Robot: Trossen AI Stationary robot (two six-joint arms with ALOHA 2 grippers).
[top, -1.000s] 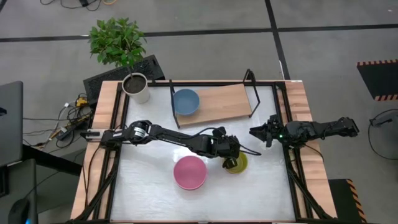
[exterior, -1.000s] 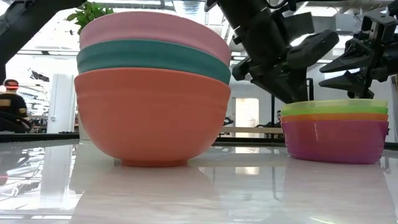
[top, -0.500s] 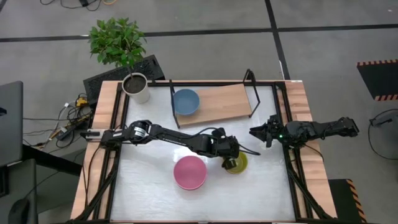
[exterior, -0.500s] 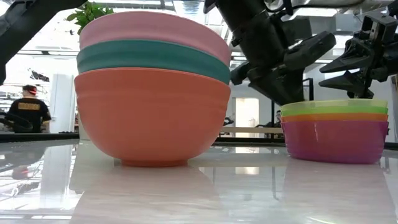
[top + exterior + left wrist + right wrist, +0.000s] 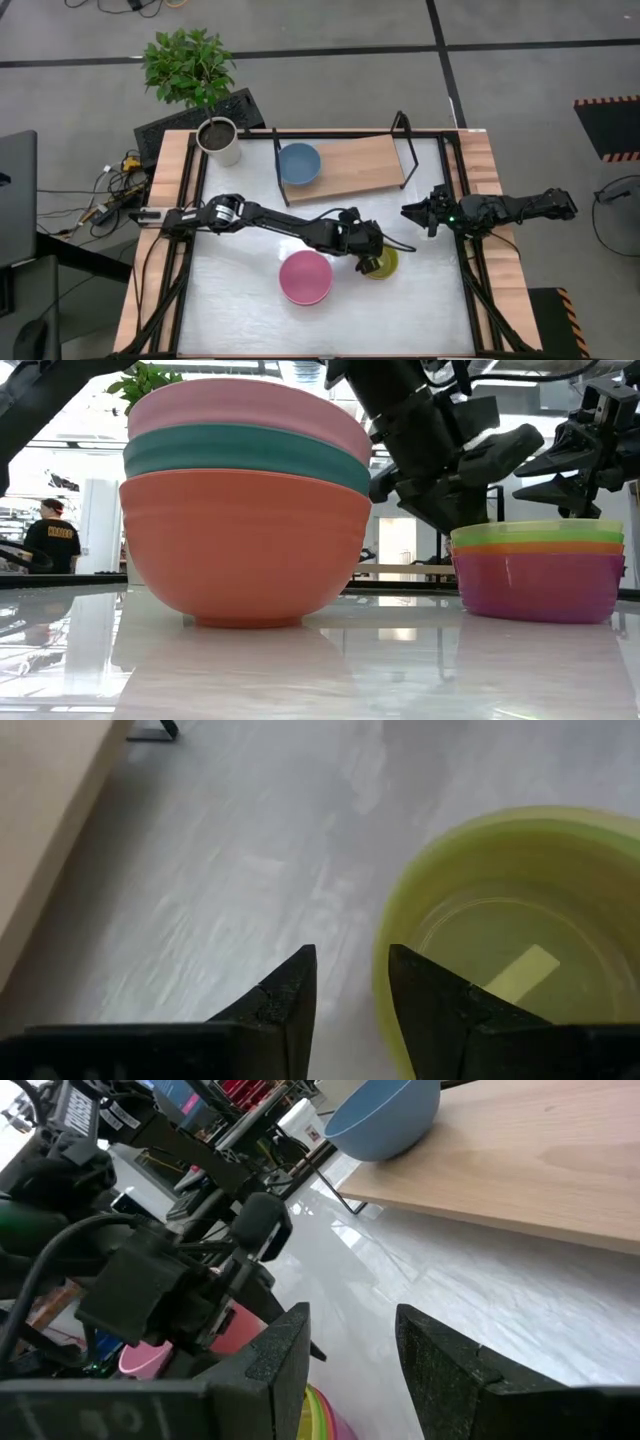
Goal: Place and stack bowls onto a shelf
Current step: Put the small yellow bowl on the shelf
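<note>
Bowls stack (image 5: 380,263) right of frame centre, its yellow-green rim (image 5: 400,920) between the left gripper's (image 5: 366,262) parted fingers; right gripper (image 5: 412,212) waits nearby, fingers apart, over bare tabletop (image 5: 430,300)

The left gripper (image 5: 372,262) covers the yellow-green bowl stack's (image 5: 384,262) nine-o'clock rim from above, while lower bowls stay hidden.

A blue bowl (image 5: 298,163) sits upright on the left end of the light-wood shelf (image 5: 365,167); pink-teal-orange stack (image 5: 304,276) and yellow-topped stack (image 5: 383,263) rest on the table.
</note>
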